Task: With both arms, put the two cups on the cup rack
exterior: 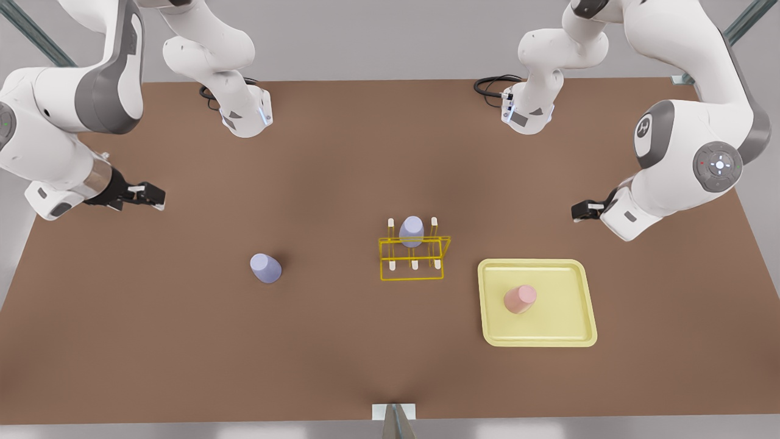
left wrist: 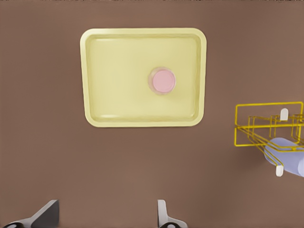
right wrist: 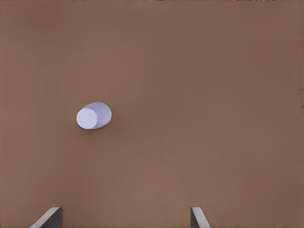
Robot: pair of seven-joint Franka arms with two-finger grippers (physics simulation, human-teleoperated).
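Observation:
A pale lavender cup [exterior: 265, 268] [right wrist: 93, 116] stands upside down on the brown table, left of centre in the front view. The pink cup [exterior: 520, 299] [left wrist: 164, 80] sits upside down on the pale-yellow tray [exterior: 548, 334] [left wrist: 118, 99]. The yellow wire cup rack [exterior: 412, 263] [left wrist: 266, 124] stands between them, with a second lavender cup [exterior: 411, 231] [left wrist: 285, 153] on one of its pegs. My left gripper [exterior: 582, 210] [left wrist: 105, 216] hovers open on the front view's right, apart from the tray. My right gripper [exterior: 152, 195] [right wrist: 123, 217] hovers open at the front view's left, away from the loose lavender cup.
Both arm bases [exterior: 247, 116] [exterior: 527, 113] stand at the table's far edge with black cables beside them. A small white bracket [exterior: 393, 411] sits at the middle of the near edge. Bare brown table lies around the rack and the loose cup.

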